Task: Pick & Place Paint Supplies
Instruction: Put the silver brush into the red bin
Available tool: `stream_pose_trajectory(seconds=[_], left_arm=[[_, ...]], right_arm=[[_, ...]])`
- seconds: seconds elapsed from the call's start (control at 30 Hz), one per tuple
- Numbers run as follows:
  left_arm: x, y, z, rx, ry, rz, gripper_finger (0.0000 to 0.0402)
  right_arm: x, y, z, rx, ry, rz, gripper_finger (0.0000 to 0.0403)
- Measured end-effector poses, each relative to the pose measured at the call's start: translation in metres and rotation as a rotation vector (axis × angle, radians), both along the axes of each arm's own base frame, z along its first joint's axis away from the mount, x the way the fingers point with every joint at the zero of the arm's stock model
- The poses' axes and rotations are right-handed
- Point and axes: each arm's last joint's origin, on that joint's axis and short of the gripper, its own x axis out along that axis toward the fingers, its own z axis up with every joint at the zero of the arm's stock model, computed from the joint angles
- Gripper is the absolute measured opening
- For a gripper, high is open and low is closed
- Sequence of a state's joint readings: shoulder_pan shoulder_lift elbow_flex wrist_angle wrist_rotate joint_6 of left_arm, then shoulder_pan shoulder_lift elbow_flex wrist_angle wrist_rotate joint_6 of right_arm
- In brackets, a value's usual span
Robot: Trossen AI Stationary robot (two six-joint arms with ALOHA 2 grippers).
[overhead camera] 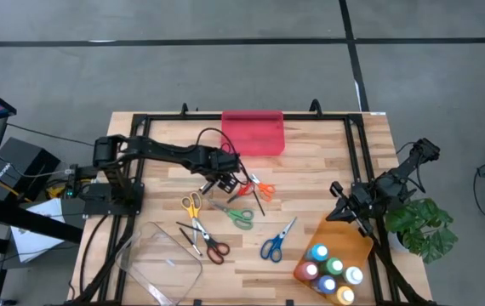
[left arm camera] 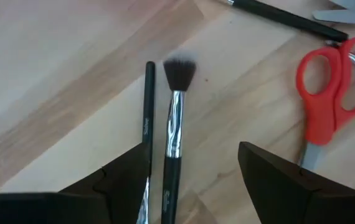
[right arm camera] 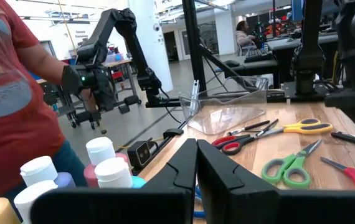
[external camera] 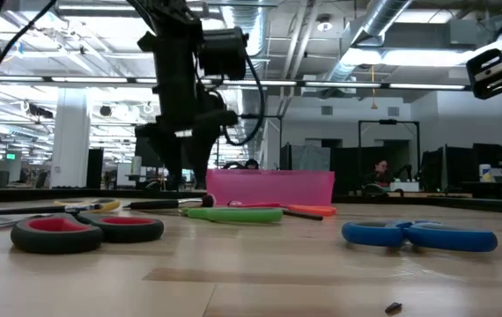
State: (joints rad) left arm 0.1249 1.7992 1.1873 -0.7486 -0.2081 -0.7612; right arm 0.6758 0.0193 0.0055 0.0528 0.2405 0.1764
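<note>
Left gripper (overhead camera: 228, 180) is held low over two brushes just in front of the red tray (overhead camera: 253, 133), jaws parted and nothing gripped.

In the left wrist view a bristle-headed brush (left arm camera: 175, 118) and a thin dark stick (left arm camera: 147, 106) are seen lying side by side on the table (overhead camera: 310, 183) between the spread fingers (left arm camera: 271, 180) — untouched — with red-handled scissors (left arm camera: 327, 93) just beside them. Further from the tray, yellow scissors (overhead camera: 191, 205), green scissors (overhead camera: 238, 216), red-and-black scissors (overhead camera: 213, 248) and blue scissors (overhead camera: 273, 245) are scattered on the wood. The paint bottles (overhead camera: 329, 270) are grouped on an orange tray (overhead camera: 338, 235), well away from the red one, where the right gripper (overhead camera: 349, 210) is parked, jaws closed and empty.
</note>
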Motion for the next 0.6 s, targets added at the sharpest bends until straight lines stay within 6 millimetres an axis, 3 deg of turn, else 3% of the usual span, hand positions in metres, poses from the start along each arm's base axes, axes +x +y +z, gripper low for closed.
stream_pose_trajectory(seconds=[0.37,0.6], left_arm=[[0.009,-0.002,-0.027,-0.052,0.048,-0.029,0.0238],[0.012,-0.004,-0.04,-0.118,0.074,-0.049,0.0167]], right_arm=[[0.0,0.0,0.0,0.0,0.001,0.0,0.0009],[0.0,0.0,0.0,-0.001,0.001,0.0,0.0009]])
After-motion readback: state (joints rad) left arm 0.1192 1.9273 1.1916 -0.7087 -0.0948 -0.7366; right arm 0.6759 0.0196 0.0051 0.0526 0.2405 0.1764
